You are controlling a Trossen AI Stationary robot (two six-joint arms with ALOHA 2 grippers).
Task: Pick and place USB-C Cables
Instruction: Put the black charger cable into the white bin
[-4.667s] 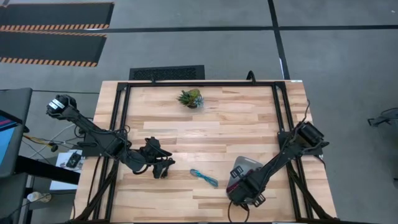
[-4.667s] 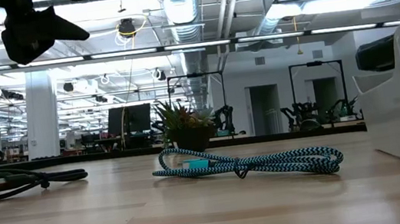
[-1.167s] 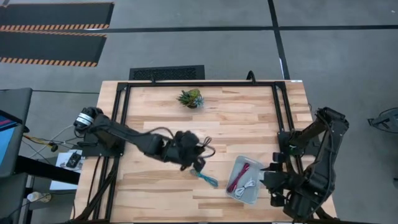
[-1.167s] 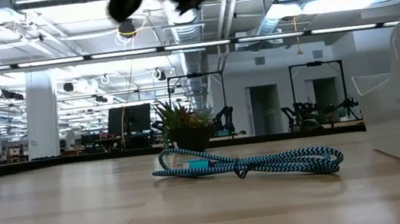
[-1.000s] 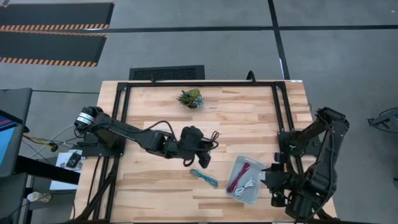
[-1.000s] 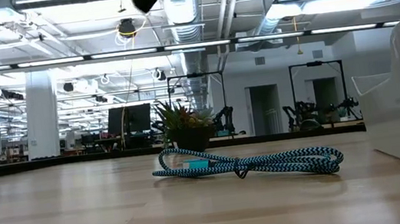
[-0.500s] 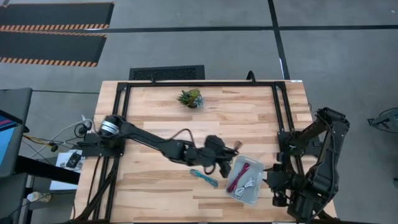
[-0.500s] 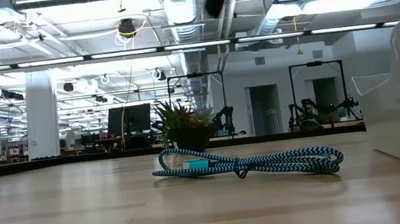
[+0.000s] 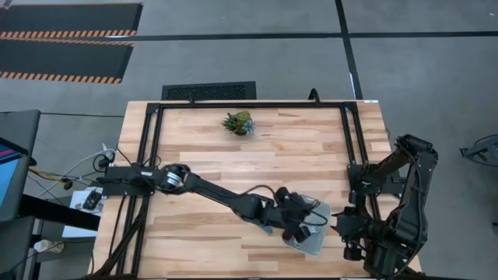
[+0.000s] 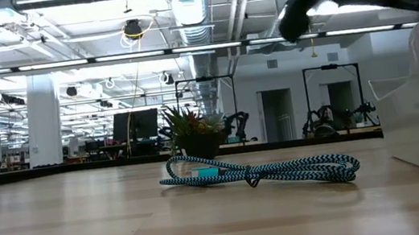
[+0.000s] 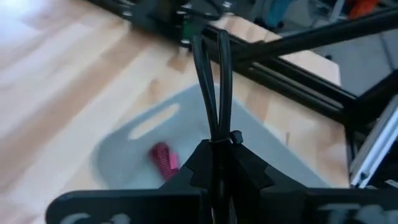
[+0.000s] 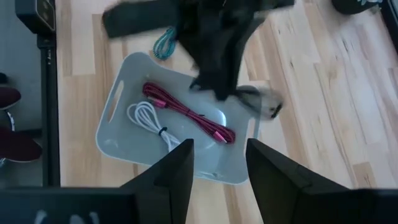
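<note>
Your left gripper (image 11: 214, 165) has its two dark fingers pressed together on the thin black bundled cable (image 11: 211, 87), whose doubled strands stick out past the fingertips. From above, that gripper (image 9: 299, 220) sits over the pale blue rectangular plastic tray (image 9: 319, 243) and hides most of it, so you cannot see from there what lies inside.

The right wrist view fills that in: the maroon-red braided cable (image 12: 186, 112) and the white coiled cable (image 12: 149, 121) both lie in the tray (image 12: 121, 146), while the left arm is only a dark smear above them. The teal-blue braided cable (image 10: 261, 173) lies on the light wooden table (image 9: 296, 152) just beside the tray; from above the arm covers it.

Your right gripper (image 12: 217, 165) waits with its fingers apart, held just beside the tray's right edge. The small green spiky plant (image 9: 238, 122) stands well apart at the far edge.
</note>
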